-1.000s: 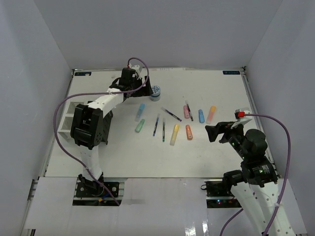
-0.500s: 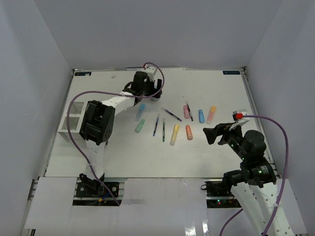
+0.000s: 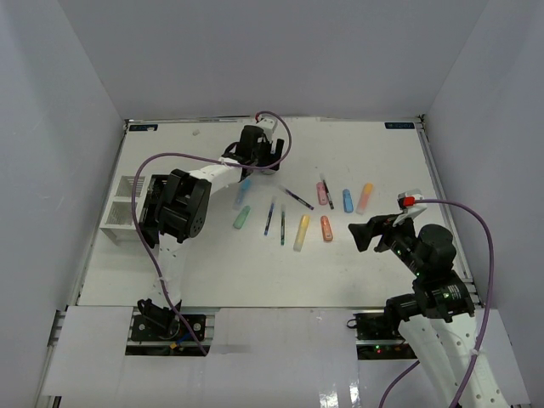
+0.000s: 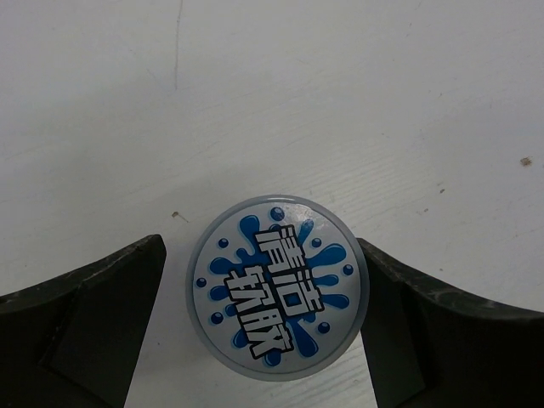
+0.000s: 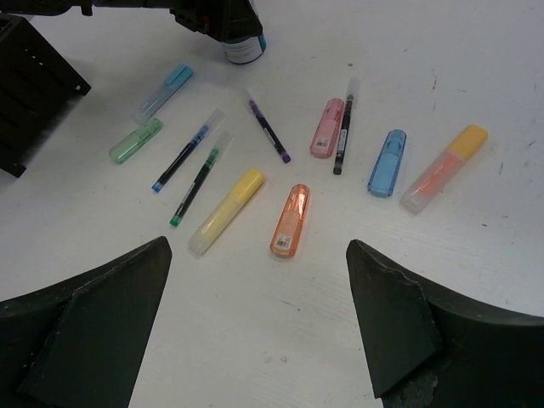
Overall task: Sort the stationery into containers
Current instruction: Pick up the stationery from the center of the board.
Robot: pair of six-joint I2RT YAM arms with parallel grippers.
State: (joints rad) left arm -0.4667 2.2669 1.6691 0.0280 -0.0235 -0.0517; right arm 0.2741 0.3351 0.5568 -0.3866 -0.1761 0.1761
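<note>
Left gripper [image 4: 261, 255] extended far, straddling roll [image 4: 278, 285], fingers spread, not touching; lid shows white Chinese characters on blue splash; right gripper [image 5: 257, 246] hovers spread, empty.

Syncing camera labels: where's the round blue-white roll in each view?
Left wrist: roll lower centre, between the open jaws.
Top external: far centre, mostly hidden under the left gripper.
Right wrist: top edge, left of centre, under that gripper.
Shared landmark: light blue marker beside it, in top and right wrist views only.

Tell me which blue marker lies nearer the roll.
The paler blue marker, beside the green marker; the darker blue marker lies further right.
</note>
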